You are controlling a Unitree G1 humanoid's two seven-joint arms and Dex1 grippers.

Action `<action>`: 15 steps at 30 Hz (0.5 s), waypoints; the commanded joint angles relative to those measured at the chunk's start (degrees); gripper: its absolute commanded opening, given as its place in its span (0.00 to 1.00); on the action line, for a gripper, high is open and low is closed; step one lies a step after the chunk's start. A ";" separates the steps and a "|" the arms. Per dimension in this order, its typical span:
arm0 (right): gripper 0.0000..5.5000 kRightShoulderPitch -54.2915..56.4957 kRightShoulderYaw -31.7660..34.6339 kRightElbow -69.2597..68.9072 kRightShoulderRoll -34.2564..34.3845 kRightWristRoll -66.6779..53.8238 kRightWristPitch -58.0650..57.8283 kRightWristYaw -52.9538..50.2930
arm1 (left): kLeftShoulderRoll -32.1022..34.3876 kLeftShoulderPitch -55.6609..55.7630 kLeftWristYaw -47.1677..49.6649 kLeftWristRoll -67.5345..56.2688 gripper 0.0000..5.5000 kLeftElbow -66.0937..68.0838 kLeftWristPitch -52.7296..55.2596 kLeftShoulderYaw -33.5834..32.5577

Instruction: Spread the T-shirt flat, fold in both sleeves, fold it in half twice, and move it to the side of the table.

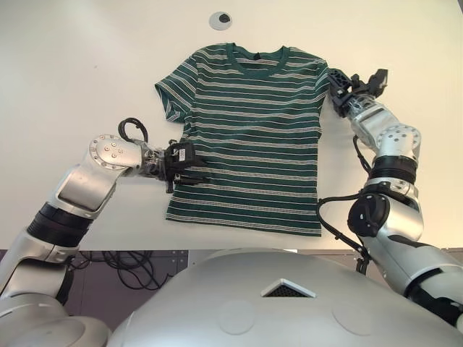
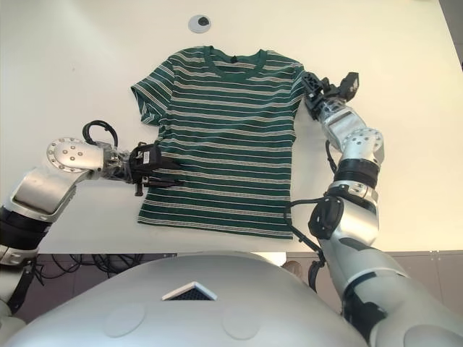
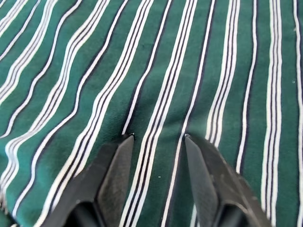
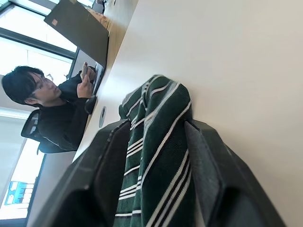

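A dark green T-shirt [image 1: 249, 137] with thin white stripes lies face up and mostly flat on the white table [image 1: 79, 79], collar at the far side. Its left sleeve [image 1: 171, 94] is spread out. My left gripper [image 1: 197, 176] rests on the shirt's left side near the hem. It is open, and both fingertips [image 3: 125, 142] touch the cloth with flat fabric between them. My right gripper [image 1: 335, 88] is at the shirt's right shoulder, shut on the bunched right sleeve [image 4: 156, 137], which stands up between its fingers.
A round grey cable port [image 1: 221, 20] sits in the table beyond the collar. Bare tabletop lies to the left, right and far side of the shirt. The hem lies close to the table's front edge [image 1: 145, 244], with cables hanging below.
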State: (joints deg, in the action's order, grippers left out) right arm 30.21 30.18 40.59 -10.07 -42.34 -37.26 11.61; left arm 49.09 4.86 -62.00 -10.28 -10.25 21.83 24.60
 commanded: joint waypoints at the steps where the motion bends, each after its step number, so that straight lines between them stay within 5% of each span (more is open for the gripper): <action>1: 0.37 2.08 -1.38 5.01 -1.33 3.13 2.47 1.09 | 0.05 -4.04 0.30 4.56 0.35 4.21 5.58 5.12; 15: 0.00 1.53 -1.09 6.97 -0.95 4.45 5.17 2.80 | 0.20 -3.41 -0.10 4.78 0.35 4.64 5.24 5.29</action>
State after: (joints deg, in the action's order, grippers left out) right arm 34.12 29.34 46.05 -10.21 -39.91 -31.39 15.54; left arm 49.09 5.53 -62.45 -10.20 -9.87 21.83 24.99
